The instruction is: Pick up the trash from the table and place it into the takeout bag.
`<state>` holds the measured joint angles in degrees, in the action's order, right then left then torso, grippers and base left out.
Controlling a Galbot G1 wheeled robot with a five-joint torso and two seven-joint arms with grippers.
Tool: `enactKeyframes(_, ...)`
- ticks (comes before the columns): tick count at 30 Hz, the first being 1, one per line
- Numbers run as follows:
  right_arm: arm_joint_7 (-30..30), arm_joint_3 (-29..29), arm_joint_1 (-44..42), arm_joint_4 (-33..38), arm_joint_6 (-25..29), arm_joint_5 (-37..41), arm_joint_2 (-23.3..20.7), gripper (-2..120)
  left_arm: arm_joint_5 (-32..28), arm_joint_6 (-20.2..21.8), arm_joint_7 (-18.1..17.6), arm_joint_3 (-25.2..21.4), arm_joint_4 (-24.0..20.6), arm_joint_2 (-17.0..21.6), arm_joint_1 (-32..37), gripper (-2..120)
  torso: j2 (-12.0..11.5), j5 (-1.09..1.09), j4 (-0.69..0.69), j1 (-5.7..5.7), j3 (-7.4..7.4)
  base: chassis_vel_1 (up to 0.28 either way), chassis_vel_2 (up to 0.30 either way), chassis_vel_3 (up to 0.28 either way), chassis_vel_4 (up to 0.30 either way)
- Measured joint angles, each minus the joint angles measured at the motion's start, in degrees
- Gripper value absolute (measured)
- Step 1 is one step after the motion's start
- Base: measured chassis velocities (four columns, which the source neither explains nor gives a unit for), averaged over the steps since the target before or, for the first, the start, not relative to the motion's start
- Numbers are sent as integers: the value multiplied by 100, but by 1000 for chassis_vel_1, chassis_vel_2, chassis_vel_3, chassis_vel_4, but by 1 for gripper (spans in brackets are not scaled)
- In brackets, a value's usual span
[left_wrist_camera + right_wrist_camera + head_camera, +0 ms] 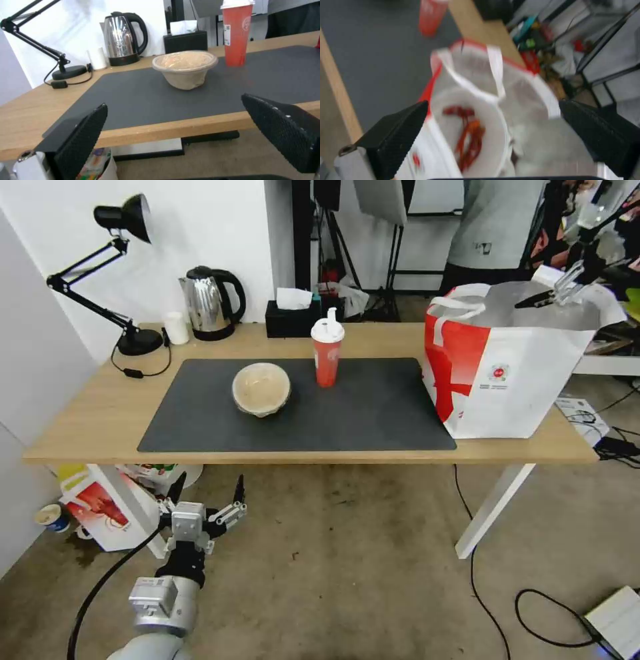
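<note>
Hovering over takeout bag [513, 380] — right gripper [557, 293] spread; crayfish bowl [470, 135] inside.

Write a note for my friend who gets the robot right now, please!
Left pincer: open, empty, low in front of the table.
Right pincer: open, above the takeout bag.
Done: the white bowl of crayfish shells lies inside the bag.
Left: the beige clear-lidded bowl and red drink cup, both upright on the dark grey mat.

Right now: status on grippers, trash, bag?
Left gripper open, low before table. Right gripper open above takeout bag. Crayfish bowl inside bag. Beige bowl, red cup on mat, unobstructed.
</note>
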<state>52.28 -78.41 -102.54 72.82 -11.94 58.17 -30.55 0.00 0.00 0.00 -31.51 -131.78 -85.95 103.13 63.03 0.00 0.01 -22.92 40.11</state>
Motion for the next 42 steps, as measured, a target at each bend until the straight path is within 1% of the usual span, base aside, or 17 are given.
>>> enactKeyframes(3,-947,-47,89,616,-8,615,187,100,0,0,0,0,0,0,0,100,0,0,-1,1,0,0,0,0,0)
enactKeyframes(4,-947,-47,89,616,-8,615,187,100,0,0,0,0,0,0,0,100,0,0,-1,1,0,0,0,0,0)
enactKeyframes(6,-1529,-64,155,1038,3,966,339,100,0,0,-1,-1,0,0,0,100,0,0,-1,0,0,0,0,0,0)
enactKeyframes(7,-1529,-64,155,1038,3,966,339,100,0,0,-1,-1,0,0,0,100,0,0,-1,0,0,0,0,0,0)
enactKeyframes(9,-2090,-5,354,1602,15,1350,553,100,0,0,0,0,0,0,0,100,0,1,1,0,0,0,0,0,0)
enactKeyframes(12,-2345,169,587,1909,16,1514,649,100,0,0,0,0,0,0,0,100,0,1,-1,0,0,0,0,0,0)
enactKeyframes(15,-2854,636,1267,2642,15,1887,882,100,0,0,0,-1,0,0,0,100,1,-1,-3,1,-1,0,0,0,0)
enactKeyframes(18,-3081,671,1410,2915,8,2031,993,100,0,0,0,0,0,0,0,100,0,-1,0,1,-1,0,0,0,0)
enactKeyframes(20,-3435,672,1549,3299,5,2175,1229,100,0,0,0,0,0,0,-1,100,0,-1,0,0,0,0,0,0,0)
enactKeyframes(28,-4375,716,1620,4075,352,2222,1785,100,0,0,0,0,0,0,0,100,0,0,0,0,0,0,0,0,0)
enactKeyframes(30,-5049,719,1597,4408,462,2196,2044,100,0,0,0,0,0,0,0,100,0,1,-1,0,0,0,0,0,0)
enactKeyframes(32,-5184,720,1593,4485,482,2185,2100,100,0,0,0,0,0,0,0,100,0,1,-1,0,0,0,0,0,0)
enactKeyframes(35,-5899,829,1602,4942,584,1964,2484,100,0,0,0,0,0,0,0,100,0,0,-1,0,0,0,0,0,0)
enactKeyframes(36,-5899,829,1602,4942,584,1964,2484,100,0,0,0,0,0,0,0,100,0,0,-1,0,0,0,0,0,0)
enactKeyframes(38,-6228,922,1624,5200,617,1783,2706,100,0,0,0,0,0,0,-1,100,0,0,0,1,0,0,0,0,0)
enactKeyframes(40,-6719,1184,1686,5703,665,1407,3264,100,0,0,0,-1,0,0,0,100,0,0,-2,1,0,0,0,0,0)
enactKeyframes(42,-6814,1265,1699,5837,671,1302,3440,100,0,0,0,0,0,0,-1,100,0,0,-1,1,0,0,0,0,0)
